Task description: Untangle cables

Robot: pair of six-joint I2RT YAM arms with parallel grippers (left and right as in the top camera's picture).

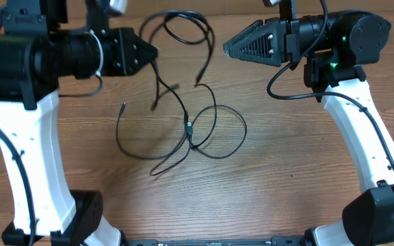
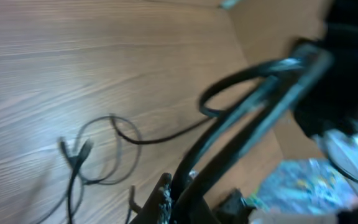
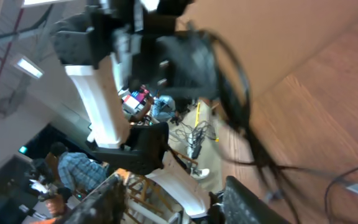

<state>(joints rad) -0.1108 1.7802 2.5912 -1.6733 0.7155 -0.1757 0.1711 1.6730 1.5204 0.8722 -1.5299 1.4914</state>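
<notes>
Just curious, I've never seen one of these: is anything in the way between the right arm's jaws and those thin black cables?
Nothing visible does. The right arm's jaws stand open above the bare wooden table, and the cables lie in plain view between the two arms, with no other object between them.

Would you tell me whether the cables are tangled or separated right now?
Tangled: the cables cross in one knot, loops overlapping, and a strand runs up to the left gripper.
</notes>
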